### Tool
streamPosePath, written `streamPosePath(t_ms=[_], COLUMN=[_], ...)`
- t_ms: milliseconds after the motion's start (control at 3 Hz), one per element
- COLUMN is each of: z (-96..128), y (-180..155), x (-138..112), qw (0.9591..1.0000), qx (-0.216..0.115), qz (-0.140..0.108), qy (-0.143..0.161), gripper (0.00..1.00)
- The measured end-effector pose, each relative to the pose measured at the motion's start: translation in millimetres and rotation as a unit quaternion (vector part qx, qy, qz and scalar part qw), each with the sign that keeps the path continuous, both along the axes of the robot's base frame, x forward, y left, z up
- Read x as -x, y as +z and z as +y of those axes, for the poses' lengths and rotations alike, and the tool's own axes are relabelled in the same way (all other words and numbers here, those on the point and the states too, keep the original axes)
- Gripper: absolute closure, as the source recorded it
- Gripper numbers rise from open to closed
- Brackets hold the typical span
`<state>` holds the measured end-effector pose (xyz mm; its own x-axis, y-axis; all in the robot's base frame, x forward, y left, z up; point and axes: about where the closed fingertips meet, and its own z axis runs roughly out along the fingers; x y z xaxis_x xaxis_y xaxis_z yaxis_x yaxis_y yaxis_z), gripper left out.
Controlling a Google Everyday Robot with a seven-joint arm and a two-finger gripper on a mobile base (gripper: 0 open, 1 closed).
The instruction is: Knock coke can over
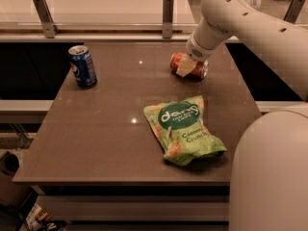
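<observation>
The coke can (178,61), orange-red, lies on its side at the far right of the brown table (110,129), its silver end pointing right. My gripper (186,67) is right over the can's middle and touches it, with a pale fingertip (185,68) in front of it. My white arm (240,23) comes in from the upper right and hides part of the can.
A blue soda can (83,66) stands upright at the far left. A green snack bag (184,129) lies flat at the front right. A glass barrier with metal posts (167,14) runs along the table's far edge. My white body (269,177) fills the lower right.
</observation>
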<state>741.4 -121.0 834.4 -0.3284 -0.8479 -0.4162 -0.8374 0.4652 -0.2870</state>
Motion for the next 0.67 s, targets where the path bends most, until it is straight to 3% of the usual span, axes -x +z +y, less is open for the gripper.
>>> streamPosePath(t_ms=[667], z=[1.8], y=[-2.8], x=[-0.1], qw=[1.0], qx=[0.0], qz=[0.003], qy=[0.001], gripper=[0.36])
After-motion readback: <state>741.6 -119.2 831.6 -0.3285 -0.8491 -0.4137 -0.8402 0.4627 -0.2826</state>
